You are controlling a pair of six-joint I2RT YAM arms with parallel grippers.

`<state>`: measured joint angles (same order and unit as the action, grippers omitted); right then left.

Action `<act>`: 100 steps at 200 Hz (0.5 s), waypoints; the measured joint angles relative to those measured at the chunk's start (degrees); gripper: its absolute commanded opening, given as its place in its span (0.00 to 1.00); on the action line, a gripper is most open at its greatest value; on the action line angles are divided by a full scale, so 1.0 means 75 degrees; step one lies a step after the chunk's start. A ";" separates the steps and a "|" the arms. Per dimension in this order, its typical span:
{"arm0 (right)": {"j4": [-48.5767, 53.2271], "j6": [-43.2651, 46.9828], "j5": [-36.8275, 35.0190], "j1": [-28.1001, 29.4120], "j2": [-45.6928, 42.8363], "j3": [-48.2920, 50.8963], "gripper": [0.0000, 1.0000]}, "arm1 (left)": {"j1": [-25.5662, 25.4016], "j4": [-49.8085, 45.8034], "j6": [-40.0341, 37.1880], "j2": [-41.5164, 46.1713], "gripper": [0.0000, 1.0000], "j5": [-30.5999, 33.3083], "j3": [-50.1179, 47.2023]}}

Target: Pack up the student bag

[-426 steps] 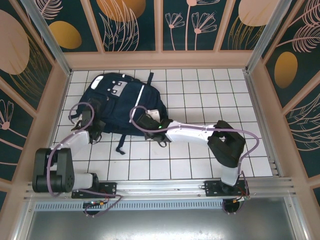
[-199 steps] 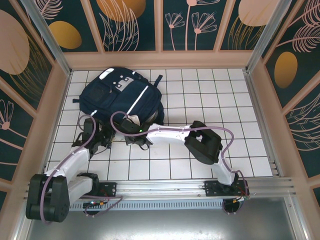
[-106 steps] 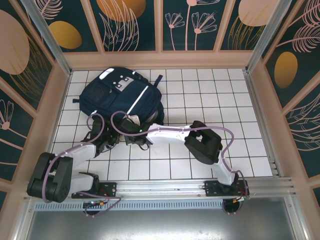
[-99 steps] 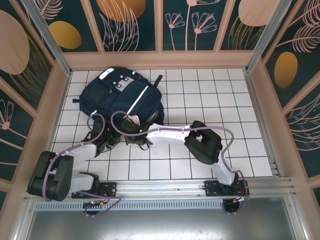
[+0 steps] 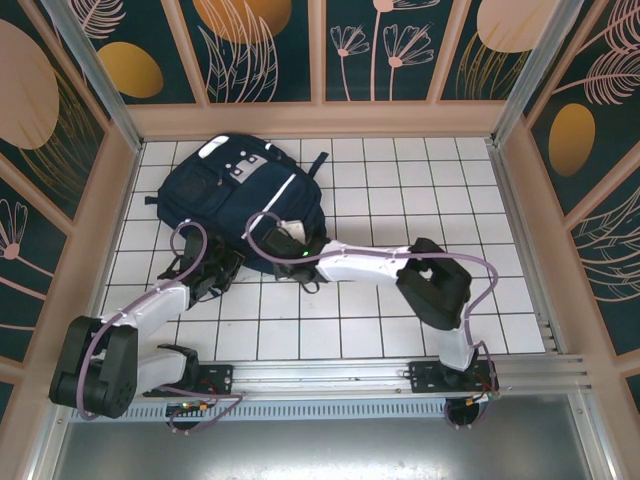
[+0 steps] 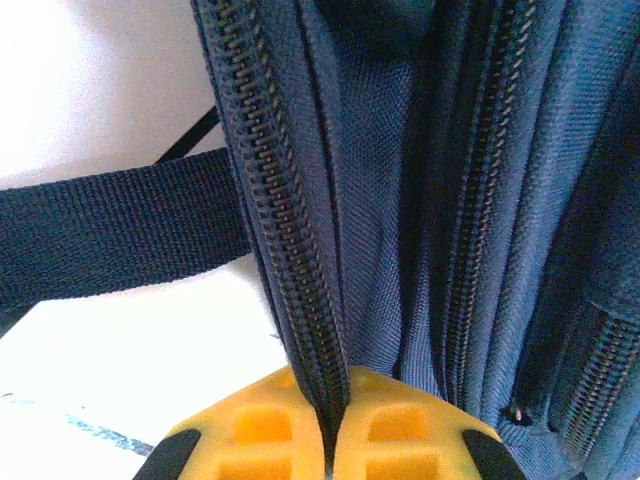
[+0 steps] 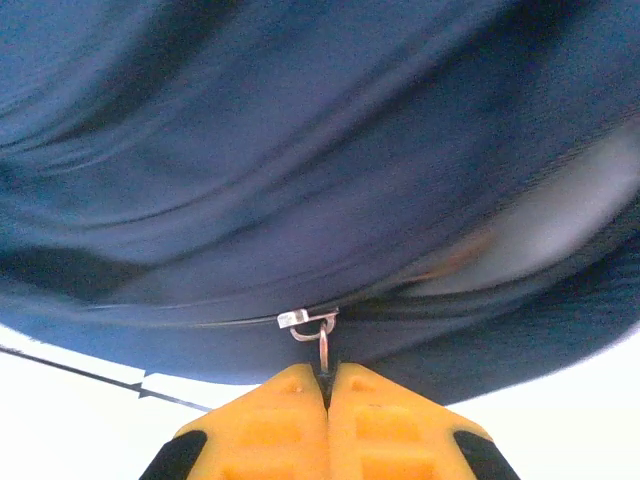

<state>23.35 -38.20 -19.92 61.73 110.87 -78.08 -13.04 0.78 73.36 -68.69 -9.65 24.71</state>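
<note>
Two grippers work at the near edge of the student bag [image 5: 235, 190], which lies flat on the far left part of the white tiled table [image 5: 420, 190], close to the left wall.

On the left, the left gripper [image 6: 330, 425] is pressed together on a ridge of the bag's navy fabric. This ridge carries a zipper track [image 6: 285, 220], and the track rises straight up from between the yellow pads [image 6: 260, 435]. The teeth of this track look closed along the part that I can see. Beside it, a dark strap [image 6: 110, 235] lies across the table.

More to the right, the right gripper [image 7: 325, 385] is pinching a small metal zipper pull [image 7: 318, 335]. Its ring disappears between the two pads, and the slider sits just above them on the seam. Next to this place the wrist view shows a pale patch [image 7: 560, 225], too blurred for me to name.

My judgement is that the task is now at the zipper step: one arm holds the fabric firm and the other arm is already drawing the pull. I cannot tell whether the zipper must open or close, and I cannot tell what the bag already contains. But the moving of the zipper is already under way.
</note>
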 measured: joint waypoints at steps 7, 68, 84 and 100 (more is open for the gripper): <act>0.0009 0.0082 -0.0064 -0.0189 -0.0137 0.0163 0.00 | 0.0044 -0.0064 -0.0038 0.0067 0.00 0.0012 0.0000; -0.0408 0.1445 -0.0067 -0.1789 -0.0289 0.0405 0.00 | 0.0525 -0.0766 -0.0530 0.0845 0.00 -0.0114 0.0096; -0.0493 0.1856 0.0026 -0.2022 -0.0050 0.0108 0.00 | 0.0734 -0.0956 -0.0726 0.0970 0.00 -0.0111 0.0157; -0.0449 0.2171 0.0102 -0.2180 0.0271 -0.0318 0.00 | 0.1046 -0.1174 -0.0968 0.0994 0.00 -0.0108 0.0245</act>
<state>19.99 -21.91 -19.16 45.39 112.90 -80.47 -5.19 -8.03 66.11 -61.23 -10.46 26.55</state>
